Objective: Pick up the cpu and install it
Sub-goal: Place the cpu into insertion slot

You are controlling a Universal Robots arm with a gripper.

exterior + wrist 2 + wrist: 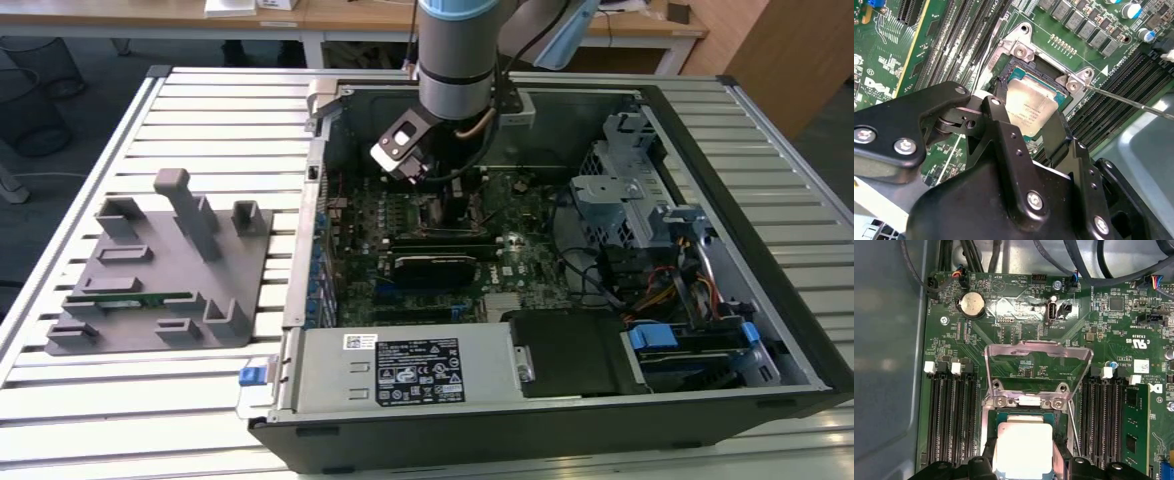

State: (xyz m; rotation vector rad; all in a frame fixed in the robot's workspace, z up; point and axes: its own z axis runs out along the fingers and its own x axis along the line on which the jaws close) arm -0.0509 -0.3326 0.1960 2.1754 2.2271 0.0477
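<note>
Gripper (1029,120) jaws pinch the cpu (1023,447) by opposite edges — flat over the socket (1019,67), load plate (1037,346) raised to admit it. Exterior view: grey tray (147,278) at the case's (310,230) 9 o'clock.

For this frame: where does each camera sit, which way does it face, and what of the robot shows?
Exterior view: off the arm, raised, looking down into the open computer case; the arm reaches in.
First wrist view: on the arm, facing down at the motherboard; gripper tips show.
Second wrist view: on the arm, looking obliquely past the gripper's black body.
Shared: both wrist views show the cpu between the gripper's fingers.
</note>
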